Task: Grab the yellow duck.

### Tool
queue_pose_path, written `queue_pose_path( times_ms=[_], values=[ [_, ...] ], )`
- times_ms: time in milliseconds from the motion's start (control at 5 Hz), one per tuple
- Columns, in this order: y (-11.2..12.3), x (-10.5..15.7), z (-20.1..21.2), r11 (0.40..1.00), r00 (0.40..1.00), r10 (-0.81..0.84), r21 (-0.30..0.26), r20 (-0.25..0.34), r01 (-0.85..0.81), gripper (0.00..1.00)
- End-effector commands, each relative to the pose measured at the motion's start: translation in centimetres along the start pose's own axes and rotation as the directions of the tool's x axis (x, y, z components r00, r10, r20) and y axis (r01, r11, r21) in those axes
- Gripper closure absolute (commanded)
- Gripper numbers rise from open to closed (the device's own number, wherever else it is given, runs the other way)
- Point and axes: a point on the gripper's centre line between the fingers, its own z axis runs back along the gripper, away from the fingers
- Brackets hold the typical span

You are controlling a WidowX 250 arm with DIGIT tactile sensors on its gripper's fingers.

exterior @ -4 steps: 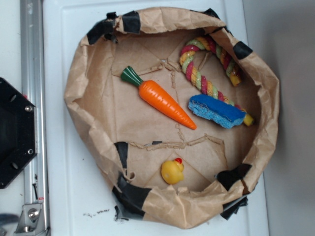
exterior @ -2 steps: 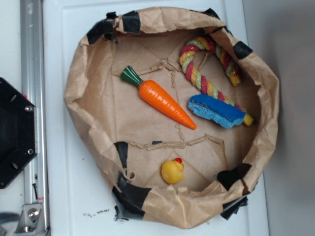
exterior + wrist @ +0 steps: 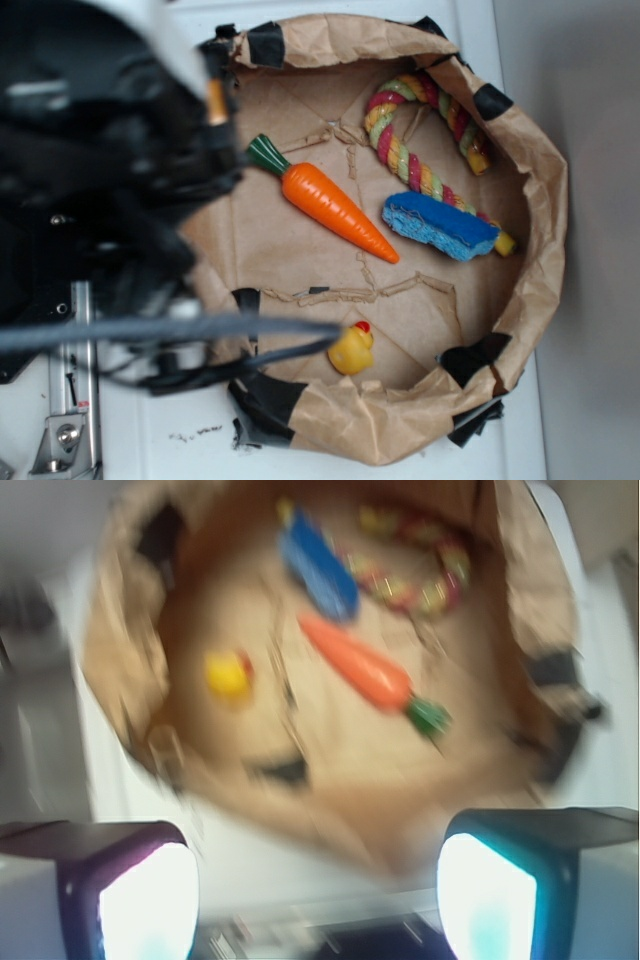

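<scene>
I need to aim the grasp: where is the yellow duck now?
In the exterior view the yellow duck lies inside the paper bowl, near its bottom rim, below the orange carrot. It stands free, with nothing touching it.

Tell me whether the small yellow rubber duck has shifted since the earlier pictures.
No. The small yellow rubber duck sits in the same spot by the black tape patch on the brown paper bowl's near wall in the exterior view.

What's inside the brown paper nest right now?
A yellow duck, carrot, blue sponge and rope. The blurred arm covers the nest's left edge.
</scene>
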Motion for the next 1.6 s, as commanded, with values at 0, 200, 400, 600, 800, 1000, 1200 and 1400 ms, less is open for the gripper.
queue_pose_path(
  times_ms=[0,200,400,600,800,1000,1200,1400],
  values=[
    [-1.8,4.0,-8.5,0.910,0.912,0.405,-0.133,0.073,-0.393,0.00],
    [-3.7,3.3,-11.5,0.839,0.845,0.534,-0.111,-0.023,-0.533,0.00],
    [-5.7,3.1,-13.8,0.839,0.840,0.542,-0.035,-0.028,-0.543,0.00],
    [-6.6,2.1,-15.9,0.868,0.867,0.497,0.001,-0.042,-0.497,0.00],
    [-7.5,2.5,-17.7,0.949,0.949,0.316,-0.009,-0.001,-0.316,0.00],
    [-7.8,2.3,-19.0,0.969,0.969,0.244,0.037,0.032,-0.245,1.00],
    [-8.0,1.2,-18.9,0.978,0.978,0.207,0.034,0.009,-0.207,1.00],
    [-6.9,2.7,-14.1,0.998,0.998,0.063,0.011,0.015,-0.063,1.00]
  ],
)
